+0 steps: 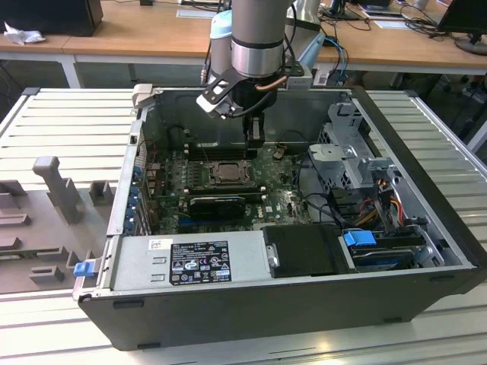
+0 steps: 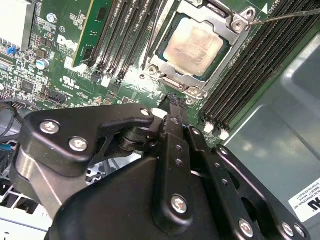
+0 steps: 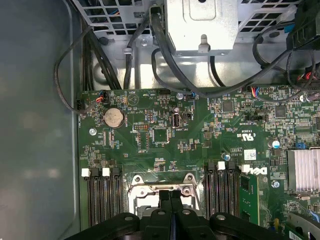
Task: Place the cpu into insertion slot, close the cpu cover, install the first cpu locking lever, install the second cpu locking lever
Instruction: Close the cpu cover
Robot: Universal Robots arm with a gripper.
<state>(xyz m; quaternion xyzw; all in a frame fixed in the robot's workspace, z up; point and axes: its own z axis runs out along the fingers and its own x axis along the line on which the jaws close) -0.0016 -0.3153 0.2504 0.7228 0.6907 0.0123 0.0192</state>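
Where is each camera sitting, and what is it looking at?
Exterior view: off the arm, high up, looking down into the open computer case; the arm and gripper hang in over the board.
First wrist view: on the arm, looking past the gripper across the green board to cables.
Second wrist view: on the arm, looking past the gripper at the chip under its metal cover.
Shared: both wrist views show the gripper, the metal cover and the board.
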